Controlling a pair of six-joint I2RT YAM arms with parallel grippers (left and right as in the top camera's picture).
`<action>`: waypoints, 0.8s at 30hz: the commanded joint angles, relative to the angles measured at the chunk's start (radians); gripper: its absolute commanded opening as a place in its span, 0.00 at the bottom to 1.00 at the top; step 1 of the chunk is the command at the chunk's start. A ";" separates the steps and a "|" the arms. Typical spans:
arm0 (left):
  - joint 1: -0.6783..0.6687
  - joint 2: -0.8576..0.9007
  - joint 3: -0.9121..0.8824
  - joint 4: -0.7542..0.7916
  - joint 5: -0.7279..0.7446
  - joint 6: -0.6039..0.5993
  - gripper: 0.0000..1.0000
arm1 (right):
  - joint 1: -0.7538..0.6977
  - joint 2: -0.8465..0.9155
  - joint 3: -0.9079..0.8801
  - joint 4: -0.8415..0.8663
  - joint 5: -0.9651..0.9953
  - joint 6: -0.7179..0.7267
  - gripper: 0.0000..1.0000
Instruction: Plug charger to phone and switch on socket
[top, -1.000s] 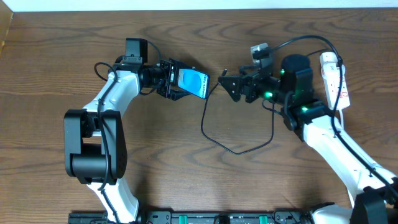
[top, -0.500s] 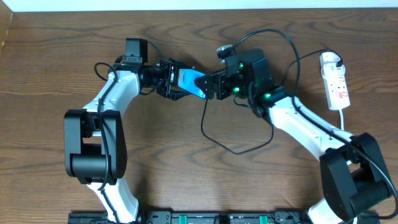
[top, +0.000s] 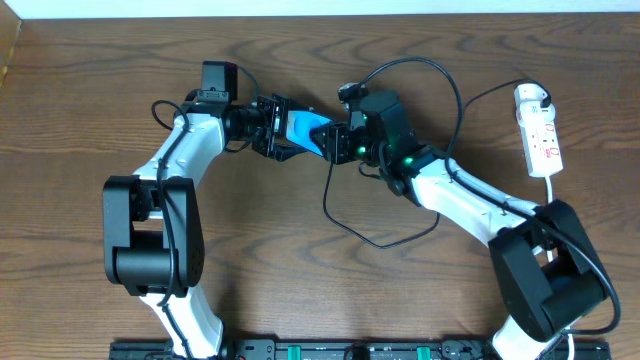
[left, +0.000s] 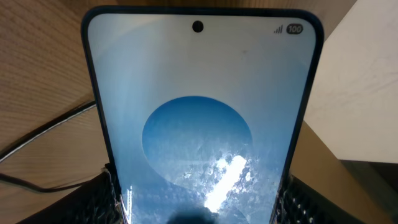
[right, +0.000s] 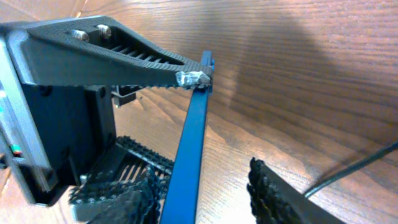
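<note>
My left gripper (top: 292, 135) is shut on the phone (top: 308, 130) and holds it off the table; its blue screen fills the left wrist view (left: 199, 118). My right gripper (top: 340, 142) is at the phone's right end. In the right wrist view the phone (right: 193, 143) shows edge-on between my right gripper's (right: 208, 196) spread fingers, close to the left one. The black charger cable (top: 380, 243) loops on the table below and passes behind the right finger (right: 354, 168). Its plug tip is hidden. The white socket strip (top: 538, 130) lies at the far right.
A black cable runs from under the right arm to the strip's top end (top: 528, 96). The strip's white cord (top: 552, 190) runs down toward the right arm's base. The table's back edge meets a white wall (top: 320, 8).
My right arm has swung left from near the socket strip to the phone's right end, and its fingers now straddle the phone's edge. The left arm and phone have stayed put.
</note>
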 joint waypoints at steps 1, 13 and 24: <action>0.004 -0.037 0.002 0.002 0.032 -0.010 0.59 | 0.007 0.000 0.022 0.025 0.019 0.018 0.41; 0.004 -0.037 0.002 0.002 0.032 -0.010 0.59 | 0.010 0.001 0.022 0.029 0.019 0.026 0.20; 0.004 -0.037 0.002 0.002 0.032 -0.010 0.59 | 0.002 0.001 0.022 0.049 0.019 0.037 0.01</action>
